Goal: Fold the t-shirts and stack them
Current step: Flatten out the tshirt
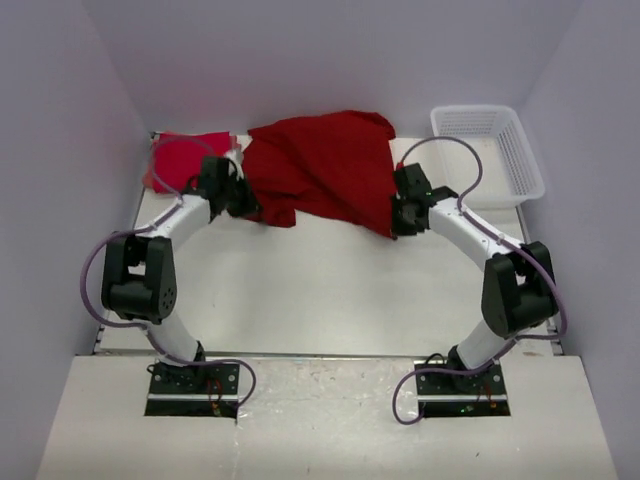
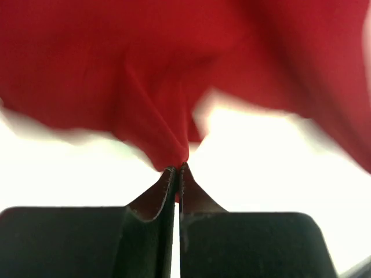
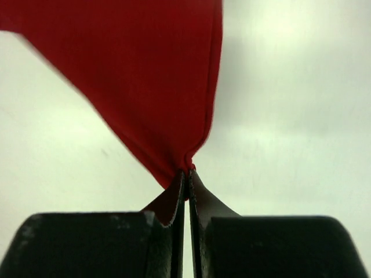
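Note:
A dark crimson t-shirt hangs spread between my two grippers at the back of the table, its far part resting toward the wall. My left gripper is shut on the shirt's left edge; in the left wrist view the cloth bunches into the pinched fingertips. My right gripper is shut on the shirt's right lower corner, with the cloth tapering into the closed tips. A brighter red t-shirt lies folded at the back left, behind the left arm.
A white lattice basket stands at the back right beside the right arm. The white tabletop stretches in front of the held shirt, with walls close on three sides.

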Tool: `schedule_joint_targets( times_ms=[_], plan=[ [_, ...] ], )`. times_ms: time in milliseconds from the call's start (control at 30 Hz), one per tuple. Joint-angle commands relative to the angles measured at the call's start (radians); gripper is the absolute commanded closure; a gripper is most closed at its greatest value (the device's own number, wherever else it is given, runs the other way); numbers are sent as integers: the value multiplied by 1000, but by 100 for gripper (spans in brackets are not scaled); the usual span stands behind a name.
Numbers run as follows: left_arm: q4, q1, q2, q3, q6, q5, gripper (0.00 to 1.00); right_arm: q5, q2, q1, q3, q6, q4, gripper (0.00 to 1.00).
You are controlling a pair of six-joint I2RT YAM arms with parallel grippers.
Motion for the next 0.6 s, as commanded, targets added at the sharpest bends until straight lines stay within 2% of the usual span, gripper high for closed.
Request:
schedule_joint_targets(
  times_ms=[0,33,100,200,233,367,467,567],
  plan=[
    [-26,-34,-249,-203,-144,-145,100,-16,-191,8,-74,170,-45,100],
    [-21,-36,-288,-313,-168,-157,100,-25,-214,6,-129,173,-45,100],
    [6,-36,-395,-439,-202,-108,100,-7,-286,8,-200,201,-62,100],
    [-82,-39,-495,-498,-202,-128,100,66,-363,6,-268,235,-77,100],
    [-102,-40,-571,-533,-202,-140,100,102,-404,3,-307,242,-79,100],
    [-230,-37,-781,-557,-233,-351,100,261,-414,-24,-357,261,-112,100],
    [-332,-37,-900,-519,-251,-443,100,305,-360,-29,-342,314,-151,100],
    [-425,-36,-947,-460,-262,-458,100,364,-381,-31,-363,380,-165,100]
  ],
)
